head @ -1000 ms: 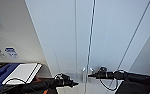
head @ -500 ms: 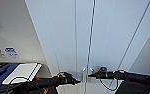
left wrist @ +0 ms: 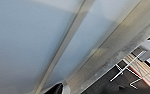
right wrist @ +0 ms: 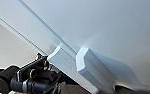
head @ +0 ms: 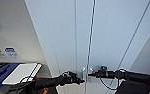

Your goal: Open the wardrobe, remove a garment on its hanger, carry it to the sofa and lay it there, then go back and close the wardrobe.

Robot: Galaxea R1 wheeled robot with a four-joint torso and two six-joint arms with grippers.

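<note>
Both grippers, left gripper (head: 79,80) and right gripper (head: 91,74), have closed in on the wardrobe (head: 111,37) handles (head: 87,70); their grip is unclear, so make sure of it before pulling evenly outward.

Head view: the wardrobe (head: 111,37) is running past the top and bottom edges, so its full height is not showing. The left gripper (head: 80,80) and right gripper (head: 90,74) are blurring against the handles (head: 87,70); finger positions cannot be told. The white panel (head: 21,72) at lower left is being cut by the arm. Left wrist view: a dark tip (left wrist: 56,88) is getting clipped at the edge. Right wrist view: the two handles are running out of frame.
</note>
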